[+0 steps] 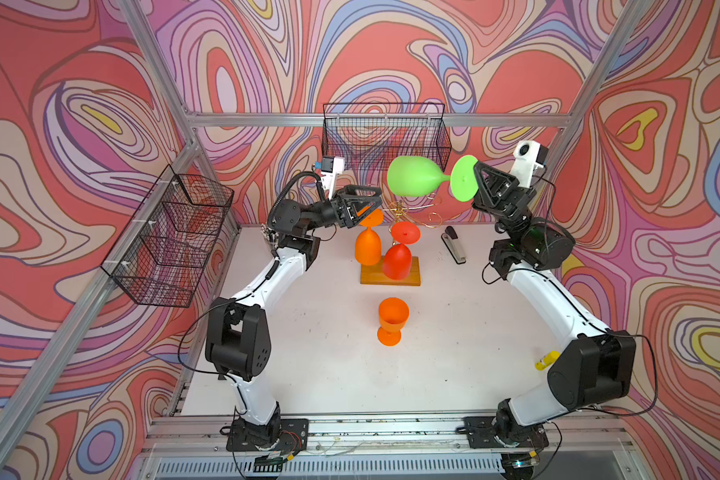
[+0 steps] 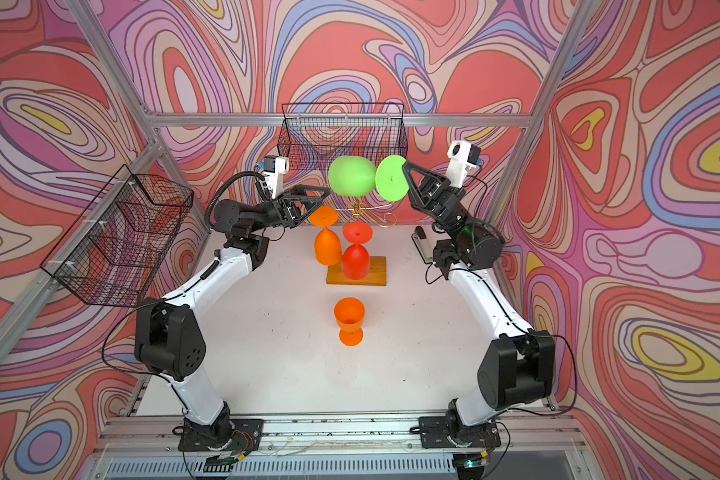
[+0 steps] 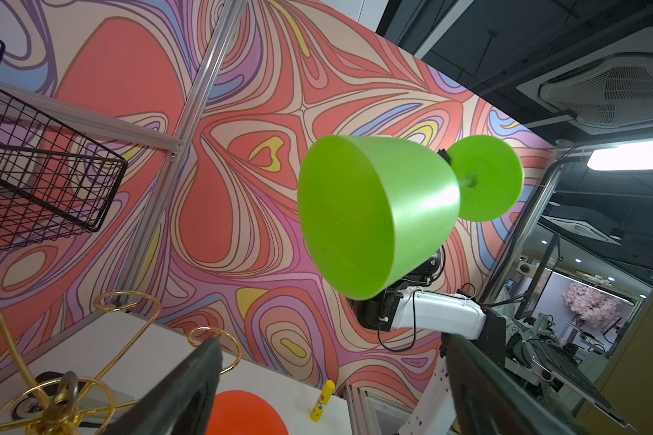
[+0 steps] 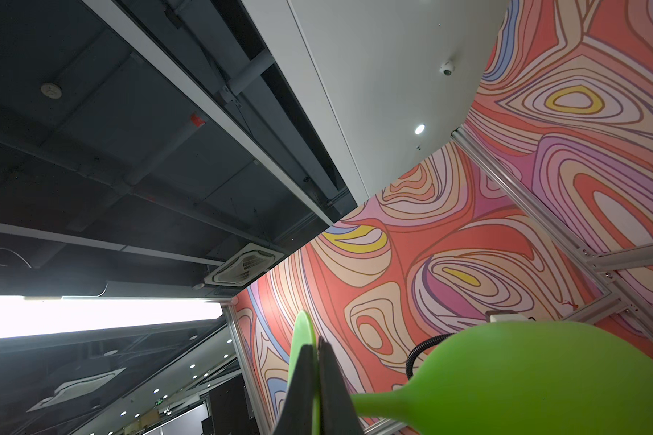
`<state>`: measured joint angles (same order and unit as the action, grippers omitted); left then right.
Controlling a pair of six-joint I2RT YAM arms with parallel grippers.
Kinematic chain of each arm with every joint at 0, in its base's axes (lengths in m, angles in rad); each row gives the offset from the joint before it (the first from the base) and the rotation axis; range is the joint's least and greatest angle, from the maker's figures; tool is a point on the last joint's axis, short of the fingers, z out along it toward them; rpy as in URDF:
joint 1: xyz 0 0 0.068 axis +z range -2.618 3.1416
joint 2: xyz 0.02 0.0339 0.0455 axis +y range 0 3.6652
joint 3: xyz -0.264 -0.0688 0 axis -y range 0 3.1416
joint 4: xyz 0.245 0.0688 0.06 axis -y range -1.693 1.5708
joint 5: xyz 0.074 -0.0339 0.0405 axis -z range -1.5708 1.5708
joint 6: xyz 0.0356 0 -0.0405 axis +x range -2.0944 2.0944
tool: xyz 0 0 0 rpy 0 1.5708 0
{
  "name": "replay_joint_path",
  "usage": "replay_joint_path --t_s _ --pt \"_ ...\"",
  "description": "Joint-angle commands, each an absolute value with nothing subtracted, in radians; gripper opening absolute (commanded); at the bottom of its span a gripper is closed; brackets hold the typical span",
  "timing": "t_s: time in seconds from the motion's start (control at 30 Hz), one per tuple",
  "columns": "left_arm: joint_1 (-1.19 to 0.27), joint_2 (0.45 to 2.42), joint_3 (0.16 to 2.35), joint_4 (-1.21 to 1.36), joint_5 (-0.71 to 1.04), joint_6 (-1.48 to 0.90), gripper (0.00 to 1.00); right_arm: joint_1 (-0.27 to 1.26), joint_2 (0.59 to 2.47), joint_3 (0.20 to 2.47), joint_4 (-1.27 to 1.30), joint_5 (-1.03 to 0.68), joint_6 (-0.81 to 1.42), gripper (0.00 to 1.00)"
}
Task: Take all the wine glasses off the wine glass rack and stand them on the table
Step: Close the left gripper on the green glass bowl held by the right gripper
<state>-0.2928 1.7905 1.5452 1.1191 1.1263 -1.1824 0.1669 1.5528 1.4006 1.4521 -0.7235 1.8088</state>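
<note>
Right tool (image 1: 476, 168) pinches bright green plastic wine glass (image 1: 412, 176) by its foot rim. Bowl's weight could lever it loose.

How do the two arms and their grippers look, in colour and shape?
The left arm and right arm have white links, bulky black joints and thin black cables alongside. The left gripper and right gripper are black, with triangular open-frame fingers. Each wrist carries a white camera.
</note>
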Motion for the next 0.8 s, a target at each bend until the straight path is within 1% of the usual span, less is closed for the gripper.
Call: replay_joint_path --t_s 0.0,0.17,0.43,0.5,0.57,0.6,0.67,0.77 --pt "-0.290 1.789 1.588 1.262 1.147 -1.248 0.88 0.184 1.572 1.404 1.493 -0.732 1.815 0.00" --pt "-0.299 1.806 1.593 1.357 1.157 -1.331 0.83 0.210 1.601 1.396 1.493 -0.723 1.809 0.00" --pt "-0.307 1.801 1.583 1.359 1.173 -1.330 0.72 0.242 1.638 1.410 1.492 -0.715 1.798 0.00" --pt "-0.312 1.801 1.583 1.359 1.179 -1.329 0.66 0.242 1.643 1.409 1.493 -0.713 1.796 0.00" --pt "-0.318 1.798 1.583 1.359 1.188 -1.327 0.56 0.242 1.648 1.407 1.491 -0.712 1.795 0.00" --pt "-0.320 1.795 1.582 1.359 1.192 -1.327 0.53 0.242 1.652 1.408 1.493 -0.712 1.795 0.00" --pt "-0.325 1.791 1.579 1.361 1.193 -1.328 0.41 0.242 1.665 1.407 1.490 -0.713 1.796 0.00" --pt "-0.328 1.774 1.567 1.362 1.200 -1.326 0.27 0.242 1.680 1.410 1.491 -0.713 1.795 0.00"
